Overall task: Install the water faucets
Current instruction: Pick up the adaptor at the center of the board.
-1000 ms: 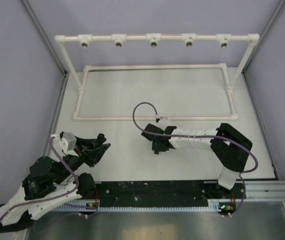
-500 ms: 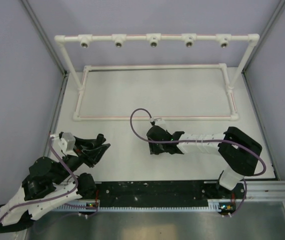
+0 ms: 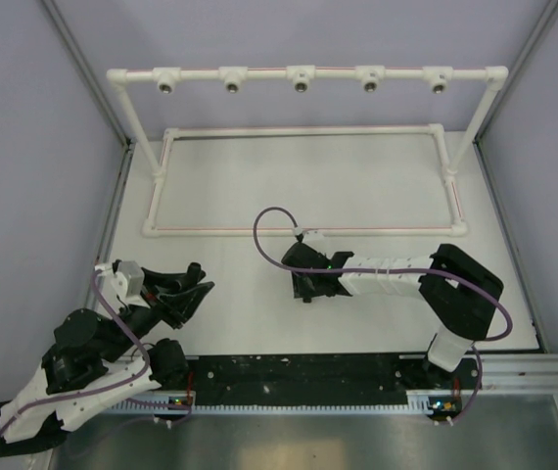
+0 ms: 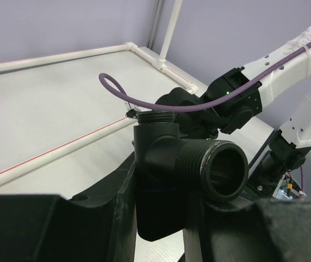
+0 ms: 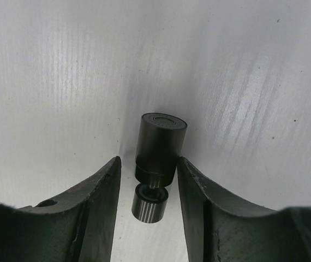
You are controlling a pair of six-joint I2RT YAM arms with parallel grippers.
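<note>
Clamping a threaded black faucet (image 4: 155, 158), left claw (image 4: 163, 218) is closed; right claw (image 5: 147, 164) (open) straddles the stubby faucet (image 5: 158, 142).

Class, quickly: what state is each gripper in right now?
Left gripper: shut on the black threaded plastic faucet.
Right gripper: open, straddling the stubby black plastic cylinder.

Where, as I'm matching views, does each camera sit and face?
Top external: above and behind, looking down at the table and white pipe frame; left arm and right arm show.
Left wrist: on the left arm, facing across the table; left tool grips a black threaded faucet.
Right wrist: faces straight down; right tool open around a short black cylinder.
Shared: top and left wrist both show the right arm and its purple cable.
</note>
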